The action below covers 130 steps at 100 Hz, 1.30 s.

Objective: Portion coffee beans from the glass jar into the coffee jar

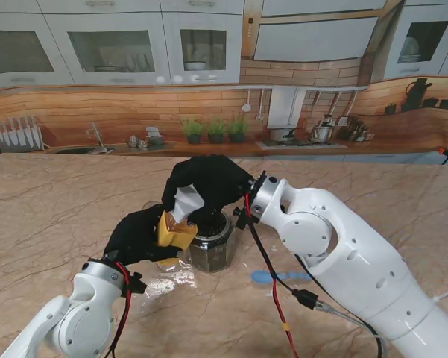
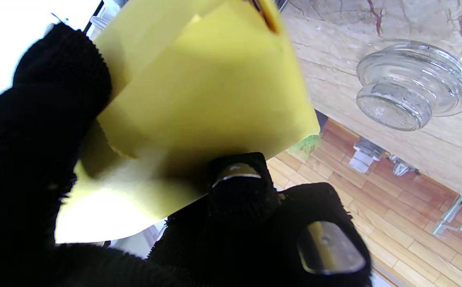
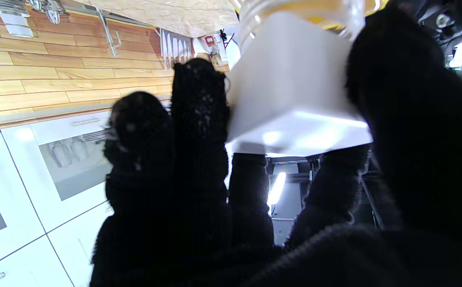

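The glass jar, dark with coffee beans, stands open mid-table. My left hand is shut on the yellow-labelled coffee jar, tilted beside the glass jar on its left. In the left wrist view the yellow label fills the frame, with my gloved fingers wrapped around it. My right hand is shut on the white lid of the coffee jar. The right wrist view shows the white lid at the coffee jar's clear mouth.
A clear glass lid lies on the marble table, near my left forearm. A blue patch sits under the right arm's red and black cables. The right arm spans the right side.
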Tool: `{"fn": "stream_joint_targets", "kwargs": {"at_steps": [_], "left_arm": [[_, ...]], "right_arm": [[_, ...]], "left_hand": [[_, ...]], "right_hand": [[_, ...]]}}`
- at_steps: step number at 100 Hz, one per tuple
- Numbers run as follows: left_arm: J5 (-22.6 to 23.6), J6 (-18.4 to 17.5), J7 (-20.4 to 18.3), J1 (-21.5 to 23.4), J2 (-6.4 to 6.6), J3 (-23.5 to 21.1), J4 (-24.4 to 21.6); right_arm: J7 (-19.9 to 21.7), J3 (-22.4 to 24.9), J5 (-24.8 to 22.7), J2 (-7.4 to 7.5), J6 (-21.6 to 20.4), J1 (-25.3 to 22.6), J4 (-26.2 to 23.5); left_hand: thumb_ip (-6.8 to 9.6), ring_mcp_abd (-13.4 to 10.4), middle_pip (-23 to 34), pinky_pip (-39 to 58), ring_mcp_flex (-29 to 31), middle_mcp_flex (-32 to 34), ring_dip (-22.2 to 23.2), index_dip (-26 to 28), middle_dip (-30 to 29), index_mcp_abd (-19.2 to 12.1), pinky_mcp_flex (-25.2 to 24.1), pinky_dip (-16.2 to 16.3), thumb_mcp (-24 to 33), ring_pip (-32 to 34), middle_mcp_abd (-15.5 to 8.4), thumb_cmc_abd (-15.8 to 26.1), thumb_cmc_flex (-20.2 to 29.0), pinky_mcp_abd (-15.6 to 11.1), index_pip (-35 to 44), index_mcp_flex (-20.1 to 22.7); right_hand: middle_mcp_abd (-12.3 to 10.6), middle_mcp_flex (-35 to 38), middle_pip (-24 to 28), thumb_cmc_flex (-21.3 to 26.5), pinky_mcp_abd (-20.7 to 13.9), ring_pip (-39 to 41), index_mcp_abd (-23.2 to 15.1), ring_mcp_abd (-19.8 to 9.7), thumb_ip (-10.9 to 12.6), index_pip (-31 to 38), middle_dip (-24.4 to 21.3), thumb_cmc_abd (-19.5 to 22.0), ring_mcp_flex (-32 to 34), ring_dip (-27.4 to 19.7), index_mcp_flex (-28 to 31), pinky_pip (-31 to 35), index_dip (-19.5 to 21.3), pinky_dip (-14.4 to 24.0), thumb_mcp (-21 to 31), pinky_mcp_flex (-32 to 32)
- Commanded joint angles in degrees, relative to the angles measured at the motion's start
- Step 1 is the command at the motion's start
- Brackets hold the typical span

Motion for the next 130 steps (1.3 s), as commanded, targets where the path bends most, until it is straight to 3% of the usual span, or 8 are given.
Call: {"fn": "stream_joint_targets", "kwargs": {"at_steps": [1,90,123,130], "left_arm": [[-0.34,0.17,0.4,0.37,-0.45,0.05,-0.07],[-0.22,0.39,3.05,-0.41,-0.93,1.45,0.72],[-0.47,0.26,3.23,-0.61,-1.0,1.48,0.73],[-0.49,0.15,3.32,-0.57,-1.01,1.4,0.71]], "right_arm": [[-0.18,-0.06,-0.67,-0.19,-0.36,0.07,0.36],[2.79,-1.66,2.32,0.08,1.41,0.05,1.15],[2.36,-3.13,0.33,0.13,1.0,0.93,2.23],[2.76,-3.14,0.37,0.23,1.02,0.93,2.22]], "left_hand": [[9.8,3.82,6.38,12.05,-0.26,9.22,-0.09,2.96,3.58,-13.69,-1.18,0.01,18.88,-0.79,-3.72,7.08,11.71,-6.76,12.71,7.72],[9.84,3.66,6.39,12.04,-0.27,9.1,-0.21,3.05,3.55,-13.82,-1.17,-0.01,18.72,-0.77,-3.85,7.1,11.67,-6.84,12.77,7.6],[9.87,3.73,6.41,12.04,-0.27,9.12,-0.22,3.01,3.54,-13.8,-1.17,-0.01,18.78,-0.78,-3.81,7.13,11.65,-6.84,12.71,7.59],[9.85,3.66,6.41,12.04,-0.27,9.12,-0.22,3.02,3.54,-13.77,-1.17,-0.01,18.77,-0.79,-3.82,7.12,11.62,-6.84,12.72,7.58]], "right_hand": [[-7.23,11.11,9.15,9.76,-6.31,-1.17,3.85,-7.93,1.69,16.15,3.88,4.7,1.2,-0.9,6.07,0.3,1.48,0.55,6.72,-0.18],[-6.62,11.94,8.54,9.63,-6.0,-0.86,3.97,-7.72,1.31,15.86,3.85,4.14,1.57,-1.36,6.56,0.72,1.2,0.69,6.78,-0.05],[-6.82,12.5,8.07,9.48,-5.92,-0.59,3.9,-7.68,0.99,15.51,3.43,3.81,1.77,-2.03,6.9,0.69,0.62,0.59,6.63,-0.07],[-6.48,11.42,7.05,8.03,-4.46,-1.74,3.78,-7.57,0.6,14.43,2.93,3.95,1.05,-2.8,5.33,-0.43,0.04,0.02,5.96,-0.83]]}}
